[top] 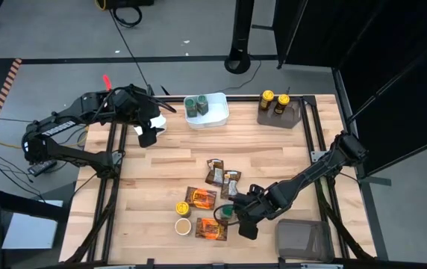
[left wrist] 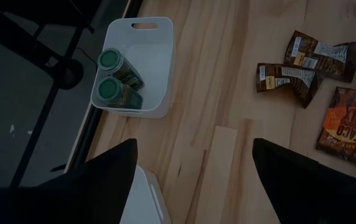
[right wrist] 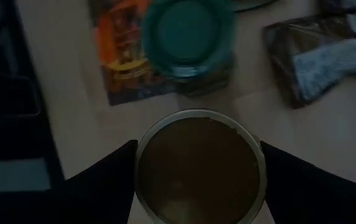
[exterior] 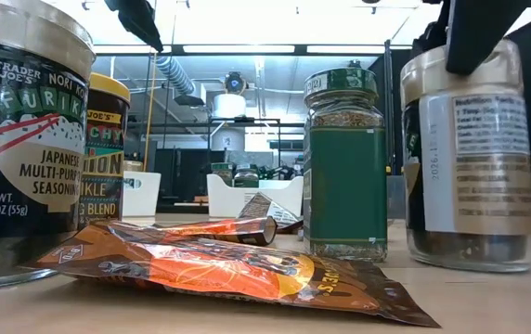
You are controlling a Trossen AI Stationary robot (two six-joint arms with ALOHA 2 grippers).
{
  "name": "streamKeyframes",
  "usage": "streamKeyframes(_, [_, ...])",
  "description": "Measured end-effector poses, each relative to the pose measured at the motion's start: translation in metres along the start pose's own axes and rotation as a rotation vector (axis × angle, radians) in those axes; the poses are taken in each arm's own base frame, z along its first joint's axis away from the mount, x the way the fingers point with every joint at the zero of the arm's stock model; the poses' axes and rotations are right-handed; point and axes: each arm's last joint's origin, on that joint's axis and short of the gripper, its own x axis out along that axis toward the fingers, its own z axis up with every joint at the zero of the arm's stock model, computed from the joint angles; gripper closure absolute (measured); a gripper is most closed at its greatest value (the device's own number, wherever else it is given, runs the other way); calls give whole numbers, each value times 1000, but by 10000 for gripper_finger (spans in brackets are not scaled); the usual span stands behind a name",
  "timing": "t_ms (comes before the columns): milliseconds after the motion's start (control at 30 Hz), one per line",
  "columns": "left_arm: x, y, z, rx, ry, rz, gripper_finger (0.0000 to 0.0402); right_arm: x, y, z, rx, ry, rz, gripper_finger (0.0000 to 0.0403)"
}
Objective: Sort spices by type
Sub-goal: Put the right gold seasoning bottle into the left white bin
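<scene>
Pale wooden planks make up the counter (top: 273,161), framed by dark rails with grey floor beyond. At its far edge a white square tub (top: 207,110) holds two green-lidded round jars (left wrist: 117,78), and nearer the far right corner a grey-brown square bin (top: 281,112) holds two yellow-lidded jars (top: 275,99). Toward the near edge lie the loose spices — two dark brown foil packets (top: 222,175) near the middle, two orange-and-brown foil packets (top: 201,199) just nearer, plus one yellow-lidded round jar (top: 183,208), one tan-lidded round jar (top: 183,226) and one green-lidded jar (exterior: 345,164) standing upright beside the packets. A second grey-brown bin (top: 303,239) sits at the near right corner.

Reaching in from the right edge, the right arm stretches low toward the near middle; its right end effector (right wrist: 196,165) sits over a brown-topped round jar (right wrist: 196,165), fingers spread on either side of the lid, and I cannot tell whether they touch it. Bent at the elbow, the left arm holds the left end effector (left wrist: 193,180) wide apart and empty, above the far left part of the counter beside the white tub.
</scene>
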Motion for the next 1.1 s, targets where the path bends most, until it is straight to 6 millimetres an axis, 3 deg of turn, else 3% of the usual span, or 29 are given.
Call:
streamKeyframes(167, [0, 0, 0, 0, 0, 0, 76, -1, -8, 3, 86, -9, -64, 112])
streamKeyframes(467, [0, 0, 0, 1, 0, 1, 76, -17, -31, 27, 58, 63, -189, 112])
streamKeyframes(733, [0, 0, 0, 2, 0, 1, 76, -46, -52, 69, -45, 31, -197, 112])
streamKeyframes(1100, [-4, 1, 6, 16, -91, 4, 76, -90, -101, 133, -115, -146, -229, 114])
